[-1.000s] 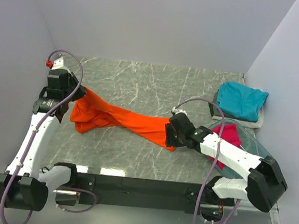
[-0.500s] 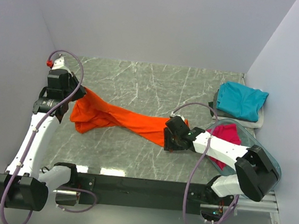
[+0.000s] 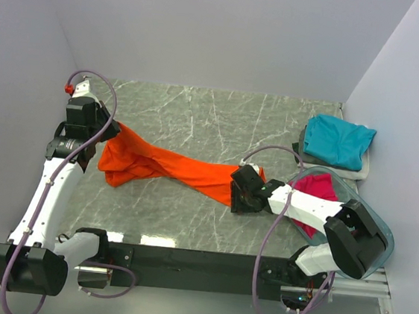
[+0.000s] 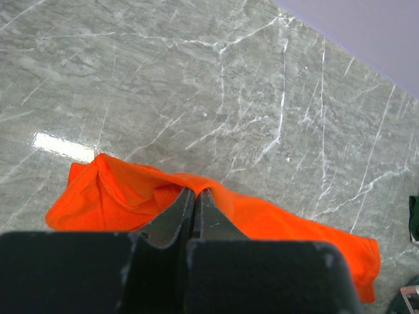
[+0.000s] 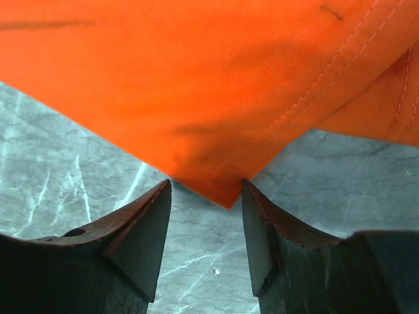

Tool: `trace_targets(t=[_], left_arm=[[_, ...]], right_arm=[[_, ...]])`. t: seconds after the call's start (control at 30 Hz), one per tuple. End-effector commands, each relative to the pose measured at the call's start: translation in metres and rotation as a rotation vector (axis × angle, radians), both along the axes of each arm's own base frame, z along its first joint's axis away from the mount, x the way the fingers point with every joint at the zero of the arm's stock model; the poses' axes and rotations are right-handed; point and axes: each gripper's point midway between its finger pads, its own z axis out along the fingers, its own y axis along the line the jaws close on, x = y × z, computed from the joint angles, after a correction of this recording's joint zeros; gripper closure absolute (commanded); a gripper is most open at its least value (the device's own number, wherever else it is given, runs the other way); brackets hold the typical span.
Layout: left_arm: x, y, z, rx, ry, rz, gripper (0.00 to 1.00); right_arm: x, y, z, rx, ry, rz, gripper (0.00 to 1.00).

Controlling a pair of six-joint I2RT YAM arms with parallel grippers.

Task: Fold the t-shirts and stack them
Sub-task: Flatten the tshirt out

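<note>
Lowered a little toward the desk since a second ago, the right pincer stands with jaws apart around the corner of the orange t-shirt nearest the tub. The left pincer is clamped on the shirt's end farthest from the tub. The shirt stretches over the desk, left of the tub; a magenta t-shirt lies inside the tub.

The left claw is pinched tight and raised; the right claw is partly open, held low.
</note>
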Motion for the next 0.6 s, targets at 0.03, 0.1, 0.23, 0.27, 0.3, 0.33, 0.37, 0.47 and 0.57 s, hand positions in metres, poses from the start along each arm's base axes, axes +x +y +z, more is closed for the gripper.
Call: trace_targets(t=[0.03, 0.1, 0.23, 0.27, 0.3, 0.33, 0.37, 0.47, 0.57], left_arm=[[0.003, 0.000, 0.008, 0.009, -0.032, -0.016, 1.00], [0.003, 0.000, 0.008, 0.011, -0.032, -0.014, 0.99], [0.003, 0.000, 0.007, 0.009, -0.031, -0.016, 0.99], [0.003, 0.000, 0.007, 0.009, -0.031, -0.016, 1.00], [0.003, 0.000, 0.007, 0.008, -0.031, -0.019, 1.00], [0.003, 0.000, 0.007, 0.008, -0.029, -0.018, 1.00], [0.003, 0.000, 0.007, 0.008, -0.029, -0.019, 0.99], [0.002, 0.000, 0.007, 0.010, -0.032, -0.018, 1.00], [0.003, -0.001, 0.009, 0.009, -0.035, -0.023, 0.99]], right_arm=[[-0.001, -0.005, -0.010, -0.020, -0.005, -0.020, 0.45], [-0.003, -0.005, -0.013, -0.030, 0.002, -0.017, 0.46], [-0.006, -0.007, -0.020, -0.043, 0.013, -0.017, 0.49], [-0.006, -0.007, -0.021, -0.045, 0.015, -0.017, 0.57], [-0.007, -0.008, -0.022, -0.050, 0.018, -0.015, 0.63], [-0.007, -0.008, -0.022, -0.053, 0.019, -0.017, 0.69], [-0.007, -0.010, -0.022, -0.062, 0.019, -0.018, 0.83], [-0.005, -0.012, -0.018, -0.066, 0.005, -0.023, 1.00], [0.001, -0.011, -0.005, -0.066, -0.031, -0.024, 1.00]])
